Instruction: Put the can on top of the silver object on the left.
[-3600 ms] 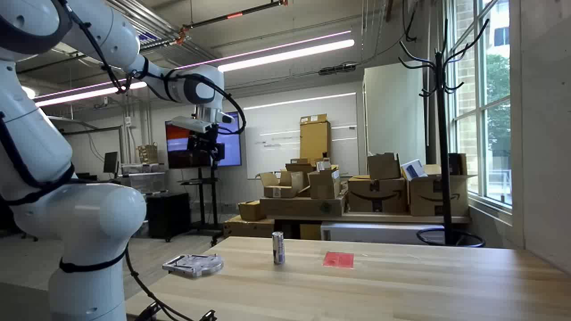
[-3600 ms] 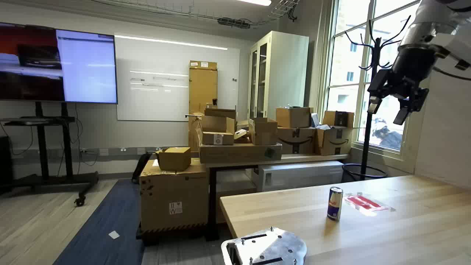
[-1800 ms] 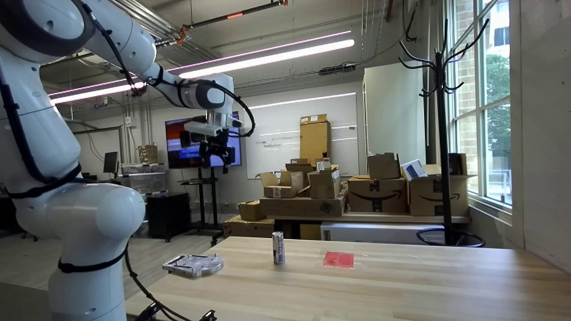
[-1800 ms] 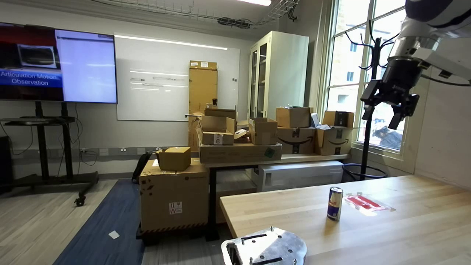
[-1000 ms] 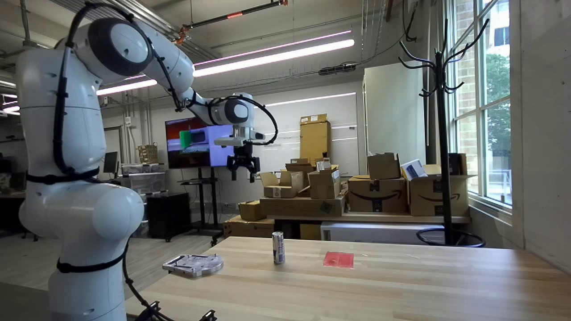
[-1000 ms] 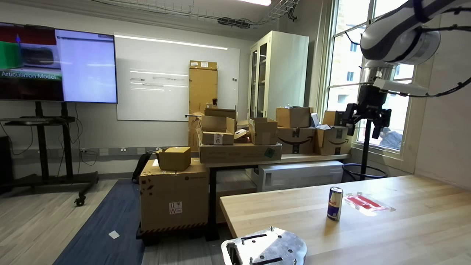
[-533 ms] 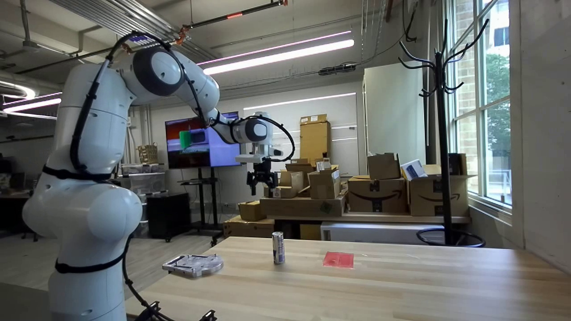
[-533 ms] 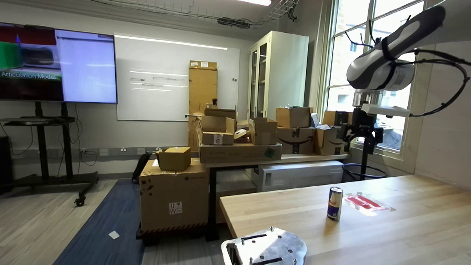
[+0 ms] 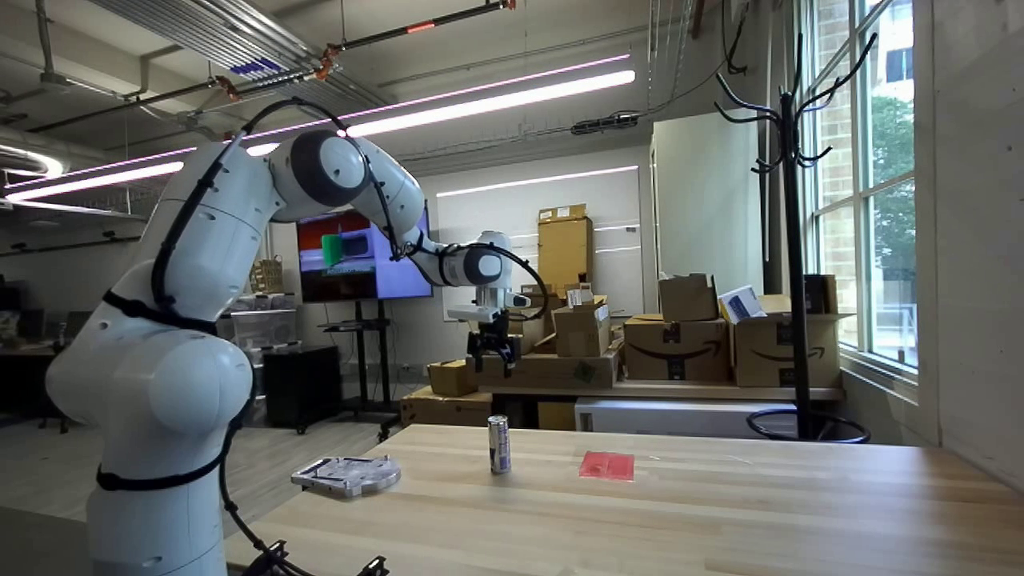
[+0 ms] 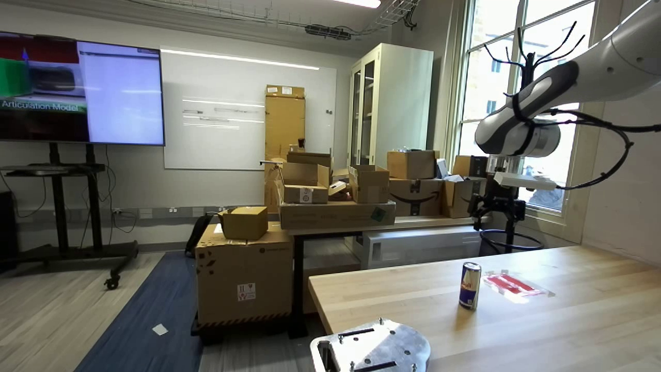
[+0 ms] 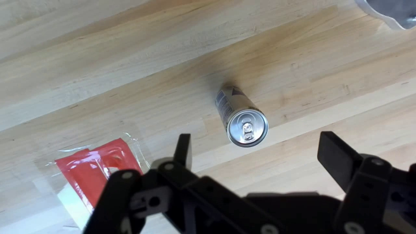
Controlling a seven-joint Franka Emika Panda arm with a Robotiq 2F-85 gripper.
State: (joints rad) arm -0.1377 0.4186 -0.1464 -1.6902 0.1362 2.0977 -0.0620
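The can (image 9: pixel 499 445) stands upright on the wooden table in both exterior views; it also shows red and blue print (image 10: pixel 469 287). The silver object (image 9: pixel 348 475) is a low, flat metal plate at the table's edge, left of the can. It also shows in an exterior view (image 10: pixel 379 345), cut off by the lower edge, and at the wrist view's top right corner (image 11: pixel 395 11). My gripper (image 9: pixel 494 368) is open and empty, pointing down above the can (image 10: pixel 494 227). In the wrist view, the can's top (image 11: pixel 248 127) appears between the spread fingertips (image 11: pixel 256 139), well below them.
A flat red packet (image 9: pixel 608 466) lies on the table (image 9: pixel 680 520) beside the can, under clear plastic (image 11: pixel 97 165). Cardboard boxes (image 9: pixel 676 350) stand on a bench behind the table. A black coat rack (image 9: pixel 796 280) stands near the window.
My arm has reached forward and down, bringing the gripper from high near the screen to above the can. The gripper now points more straight down. The can and silver object have not moved.
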